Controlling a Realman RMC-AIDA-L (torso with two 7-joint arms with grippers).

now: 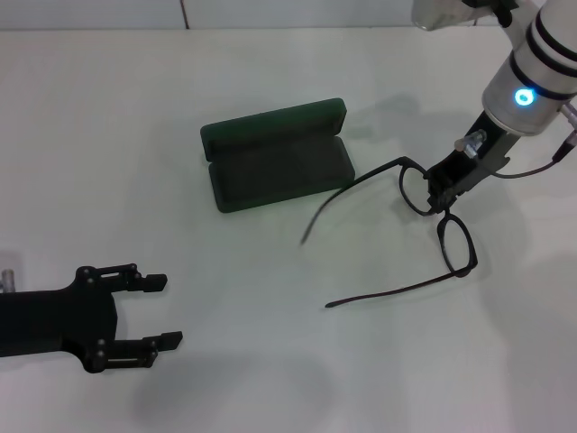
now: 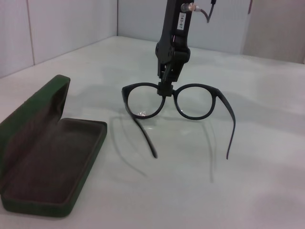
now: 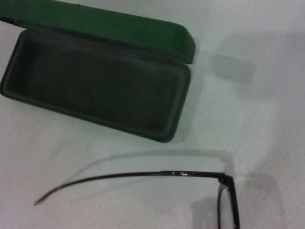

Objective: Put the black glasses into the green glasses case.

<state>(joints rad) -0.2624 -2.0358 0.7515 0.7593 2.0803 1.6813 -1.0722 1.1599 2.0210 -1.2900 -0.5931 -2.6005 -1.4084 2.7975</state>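
Observation:
The green glasses case (image 1: 279, 167) lies open on the white table, with its lid standing up at the far side and its dark lining (image 3: 95, 81) bare. To the right of it, my right gripper (image 1: 442, 200) is shut on the bridge of the black glasses (image 1: 456, 244). The glasses hang just above the table with both temple arms unfolded, and the lenses face away from the left wrist camera (image 2: 193, 101). One temple arm (image 3: 143, 175) runs close along the case's front edge (image 2: 52, 157). My left gripper (image 1: 164, 311) rests open at the near left, holding nothing.
The white table (image 1: 270, 361) stretches around the case and meets a pale wall (image 2: 71, 24) at the back. A small metal part (image 1: 7, 275) shows at the left edge beside my left arm.

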